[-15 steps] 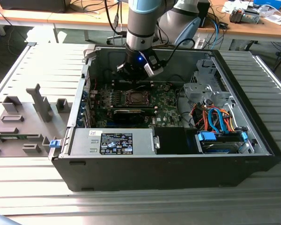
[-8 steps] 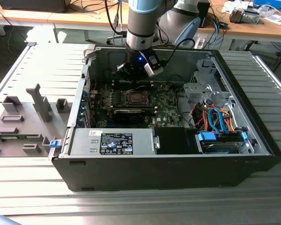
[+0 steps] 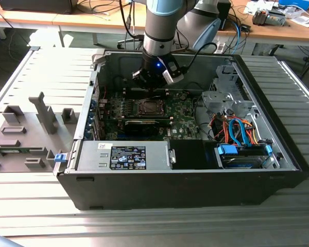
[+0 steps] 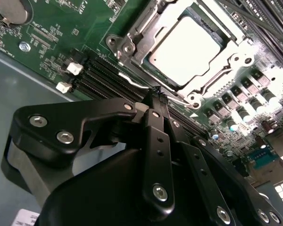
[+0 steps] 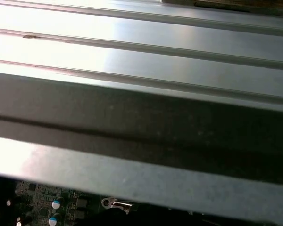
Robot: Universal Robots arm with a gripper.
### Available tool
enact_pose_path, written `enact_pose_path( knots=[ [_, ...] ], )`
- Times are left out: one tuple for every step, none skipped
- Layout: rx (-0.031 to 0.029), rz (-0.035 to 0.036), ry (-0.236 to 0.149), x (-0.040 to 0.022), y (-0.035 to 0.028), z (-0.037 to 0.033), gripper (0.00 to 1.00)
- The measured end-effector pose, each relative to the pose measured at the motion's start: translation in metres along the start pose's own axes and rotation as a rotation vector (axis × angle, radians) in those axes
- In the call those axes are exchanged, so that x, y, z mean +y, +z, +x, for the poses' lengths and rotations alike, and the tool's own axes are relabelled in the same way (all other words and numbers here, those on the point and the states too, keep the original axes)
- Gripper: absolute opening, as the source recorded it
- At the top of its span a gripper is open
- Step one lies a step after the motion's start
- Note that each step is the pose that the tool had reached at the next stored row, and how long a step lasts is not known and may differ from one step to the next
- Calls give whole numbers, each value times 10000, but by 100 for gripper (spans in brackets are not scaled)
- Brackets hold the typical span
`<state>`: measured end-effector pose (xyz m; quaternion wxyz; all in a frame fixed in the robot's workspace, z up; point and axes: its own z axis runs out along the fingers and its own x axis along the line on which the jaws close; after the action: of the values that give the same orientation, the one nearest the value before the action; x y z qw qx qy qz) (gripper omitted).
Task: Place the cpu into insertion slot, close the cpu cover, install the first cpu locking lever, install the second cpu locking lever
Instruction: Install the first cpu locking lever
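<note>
In the second wrist view, the black gripper (image 4: 156,94) at lower centre has its fingers pressed together, tips on a thin silver wire locking lever (image 4: 132,81). Beyond, upper right, the dull silver square cpu (image 4: 186,44) sits in the silver-rimmed insertion slot (image 4: 226,59) under the thin metal-frame cpu cover (image 4: 148,28). Lever latching seems in hand; it calls for a steady push.

Single arm enters from the top of the exterior view, grey tubular link with a light blue joint cap, hanging nearly vertical. Wrist section black, a blue indicator lit on its housing, a cable looping off toward the exterior view's right. Claw (image 3: 150,88) points downward below the wrist. In the second wrist view the claw (image 4: 156,92) is seen along its length: black linkage bars with silver screws converging to a narrow tip, the fingers (image 4: 153,123) drawn together with no gap visible between them. Nothing seen gripped at the tip.
</note>
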<state>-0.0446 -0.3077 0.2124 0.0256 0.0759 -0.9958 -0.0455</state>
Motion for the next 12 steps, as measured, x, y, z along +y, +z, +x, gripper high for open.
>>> enact_pose_path(
  knots=[
    [7,0,0,-2,2,-12,11],
    [11,0,1,-4,2,-20,11],
    [17,-2,2,-6,5,-34,11],
    [25,-5,3,-8,8,-47,11],
    [40,-7,4,-11,13,-63,11],
    [69,-11,7,-15,22,-85,11],
    [96,-14,8,-19,30,-103,11],
    [132,-18,12,-24,42,-128,11],
    [161,-24,14,-28,53,-151,11],
    [177,-27,16,-31,57,-165,11],
    [193,-31,18,-33,62,-179,11],
    [227,-33,20,-39,69,-205,11]
  ],
)
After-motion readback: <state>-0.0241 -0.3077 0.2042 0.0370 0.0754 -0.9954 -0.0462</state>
